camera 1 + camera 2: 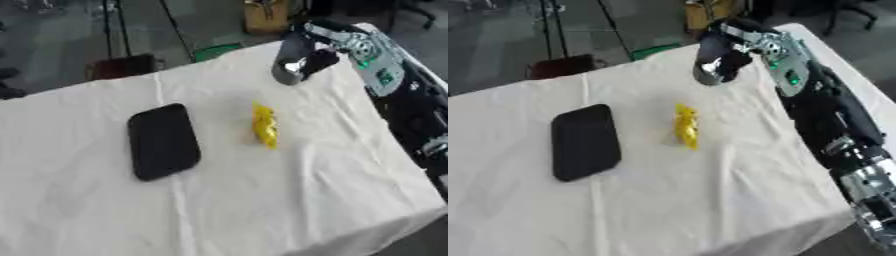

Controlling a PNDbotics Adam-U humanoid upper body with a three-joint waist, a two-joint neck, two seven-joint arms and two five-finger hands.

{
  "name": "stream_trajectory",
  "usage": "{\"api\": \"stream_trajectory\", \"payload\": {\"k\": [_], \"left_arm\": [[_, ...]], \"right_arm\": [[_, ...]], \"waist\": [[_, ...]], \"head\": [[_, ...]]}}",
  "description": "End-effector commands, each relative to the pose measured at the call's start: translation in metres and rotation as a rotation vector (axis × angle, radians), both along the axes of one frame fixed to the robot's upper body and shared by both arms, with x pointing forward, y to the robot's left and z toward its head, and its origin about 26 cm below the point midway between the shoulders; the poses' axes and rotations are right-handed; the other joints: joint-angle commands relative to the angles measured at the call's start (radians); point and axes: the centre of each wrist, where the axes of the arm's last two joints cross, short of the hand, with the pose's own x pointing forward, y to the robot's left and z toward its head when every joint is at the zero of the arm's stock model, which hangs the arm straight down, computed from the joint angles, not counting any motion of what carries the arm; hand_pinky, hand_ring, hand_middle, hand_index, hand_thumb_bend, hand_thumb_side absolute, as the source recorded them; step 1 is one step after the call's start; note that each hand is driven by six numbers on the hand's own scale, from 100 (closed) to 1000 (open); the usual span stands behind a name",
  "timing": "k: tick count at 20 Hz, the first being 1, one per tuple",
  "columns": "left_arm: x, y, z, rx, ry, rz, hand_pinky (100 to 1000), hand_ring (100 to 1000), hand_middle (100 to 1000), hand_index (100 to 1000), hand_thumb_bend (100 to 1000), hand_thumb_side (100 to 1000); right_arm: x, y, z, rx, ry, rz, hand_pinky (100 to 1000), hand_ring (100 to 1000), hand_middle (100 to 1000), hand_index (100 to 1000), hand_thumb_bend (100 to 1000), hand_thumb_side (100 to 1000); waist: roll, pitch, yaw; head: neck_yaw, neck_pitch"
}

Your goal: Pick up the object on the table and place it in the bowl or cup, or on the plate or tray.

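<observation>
While right hand [297, 62] fingers blur, grasp unclear, yellow object [264, 125] lies beside black tray [163, 141].

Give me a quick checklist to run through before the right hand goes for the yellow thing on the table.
1. Yellow object free on the white cloth, nothing touching it: ok.
2. Black tray bare, room to place: ok.
3. Tray apart from the yellow object, to its left: ok.
4. Right hand holding nothing: cannot tell; its fingers are not clear.
5. Right hand over the object: not ok, it is above the far part of the table, beyond the object.
6. Left hand out of the way: ok, not in view.
</observation>
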Motion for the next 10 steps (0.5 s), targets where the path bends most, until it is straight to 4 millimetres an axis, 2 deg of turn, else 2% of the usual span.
{"api": "stream_trajectory", "payload": {"k": [1,6,10], "left_arm": [[0.001,-0.003,0.01,0.006,-0.029,-0.021,715,826,881,913,521,1000],[0.002,-0.006,0.01,0.002,-0.029,-0.033,715,827,882,913,522,1000],[0.003,-0.012,0.011,-0.007,-0.034,-0.058,715,827,882,913,523,1000]], "right_arm": [[0.004,0.025,0.017,-0.041,-0.04,0.064,544,691,866,852,100,100],[0.011,0.046,0.012,-0.078,-0.041,0.1,549,692,866,852,100,100],[0.016,0.075,0.005,-0.087,-0.047,0.136,550,688,862,850,100,100]], "waist": [[-0.005,-0.018,0.008],[-0.004,-0.019,0.019],[-0.001,-0.019,0.053]], "head": [[-0.005,0.004],[-0.009,0.004],[-0.025,0.004]]}}
